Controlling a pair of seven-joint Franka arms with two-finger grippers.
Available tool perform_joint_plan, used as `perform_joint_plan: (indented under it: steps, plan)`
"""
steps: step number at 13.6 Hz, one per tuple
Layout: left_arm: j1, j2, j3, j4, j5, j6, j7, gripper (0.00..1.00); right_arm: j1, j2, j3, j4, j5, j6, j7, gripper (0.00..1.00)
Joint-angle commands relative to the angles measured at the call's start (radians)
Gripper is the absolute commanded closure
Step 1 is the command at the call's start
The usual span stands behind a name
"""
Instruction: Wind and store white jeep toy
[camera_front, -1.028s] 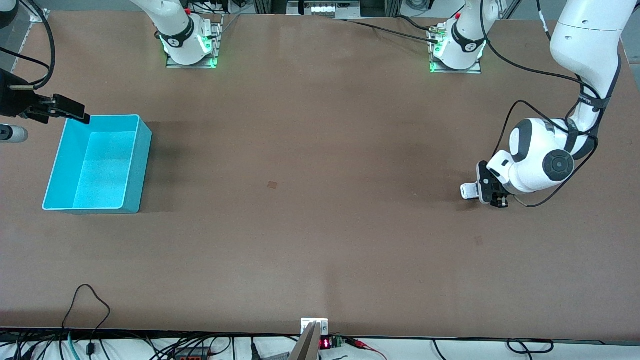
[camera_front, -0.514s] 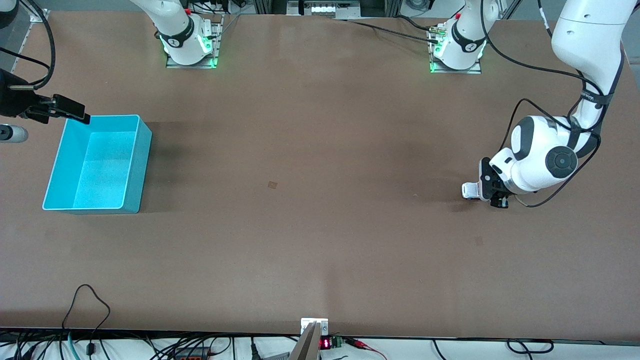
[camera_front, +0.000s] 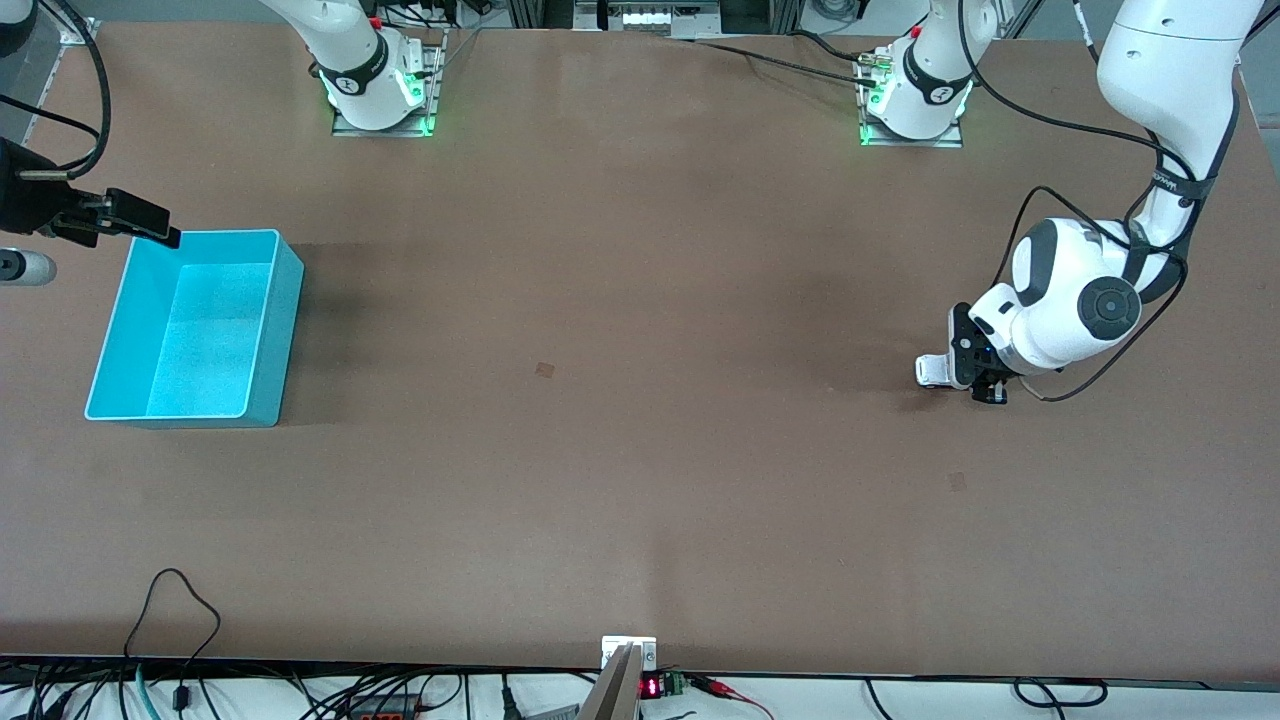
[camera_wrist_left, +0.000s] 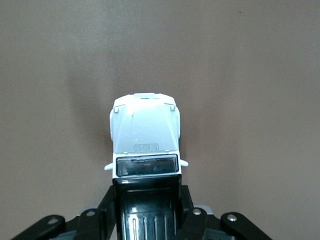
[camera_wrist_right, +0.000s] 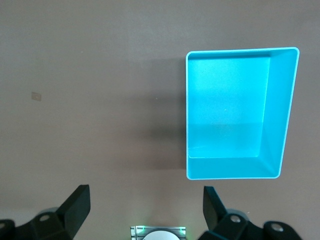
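The white jeep toy (camera_front: 932, 370) is small and boxy, with a black roof and dark windscreen. It sits low at the left arm's end of the table. My left gripper (camera_front: 962, 374) is shut on its rear half, and the white bonnet sticks out past the fingers. The left wrist view shows the jeep (camera_wrist_left: 145, 132) from above, with the left gripper (camera_wrist_left: 147, 202) clamped on both sides of the black roof. My right gripper (camera_front: 140, 226) waits open over the corner of the turquoise bin (camera_front: 287, 320). In the right wrist view the right gripper (camera_wrist_right: 146, 205) holds nothing.
The turquoise bin (camera_wrist_right: 281, 110) is empty and stands at the right arm's end of the table. A small square mark (camera_front: 545, 369) lies mid-table. The arm bases (camera_front: 380, 95) stand along the edge farthest from the front camera. Cables (camera_front: 180, 600) hang at the nearest edge.
My left gripper, with the jeep in it, has shifted slightly toward the right arm's end of the table, and its wrist has turned a little. The right arm has not moved.
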Motion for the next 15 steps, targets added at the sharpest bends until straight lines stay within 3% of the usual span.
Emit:
perform_joint_plan:
  steps: [1, 7, 15]
  plan:
    - [0.014, -0.003, -0.012, -0.01, 0.018, 0.019, -0.031, 0.82, 0.001, -0.006, 0.002, -0.003, 0.007, -0.005, 0.012, 0.0]
    - [0.016, 0.014, -0.01, -0.018, 0.061, 0.05, -0.062, 0.87, 0.001, -0.006, 0.002, -0.003, 0.007, -0.005, 0.012, 0.0]
    - [0.028, 0.02, -0.01, -0.015, 0.061, 0.034, -0.077, 0.87, 0.003, -0.006, 0.002, -0.003, 0.007, -0.007, 0.012, 0.0]
